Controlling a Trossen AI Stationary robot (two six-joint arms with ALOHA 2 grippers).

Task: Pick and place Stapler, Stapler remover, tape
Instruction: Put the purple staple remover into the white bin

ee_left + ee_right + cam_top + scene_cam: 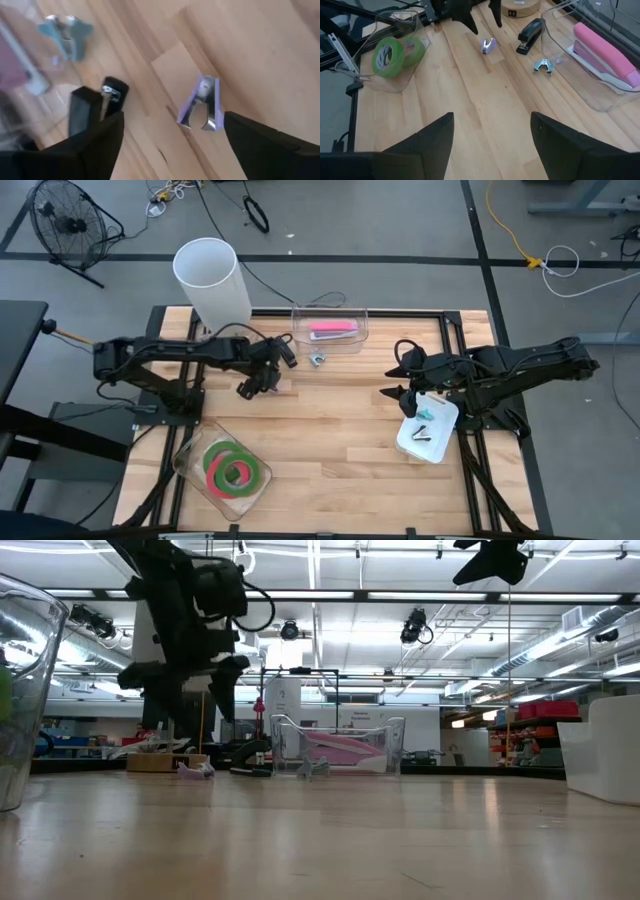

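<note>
Stapler remover [201,103] sits loose below the left gripper's [172,132] released jaws; we risk nudging it aside when closing off-centre.

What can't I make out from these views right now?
- Purple remover: hidden under the left gripper in the high view.
- Fine detail of the white tray contents: too small in the high view, out of frame elsewhere.
- Pink stapler: blurred and cut by the left wrist view's edge.

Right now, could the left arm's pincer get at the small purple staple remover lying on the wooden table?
Probably yes: the left pincer hangs open right above the purple staple remover, with only bare wood around it.
</note>
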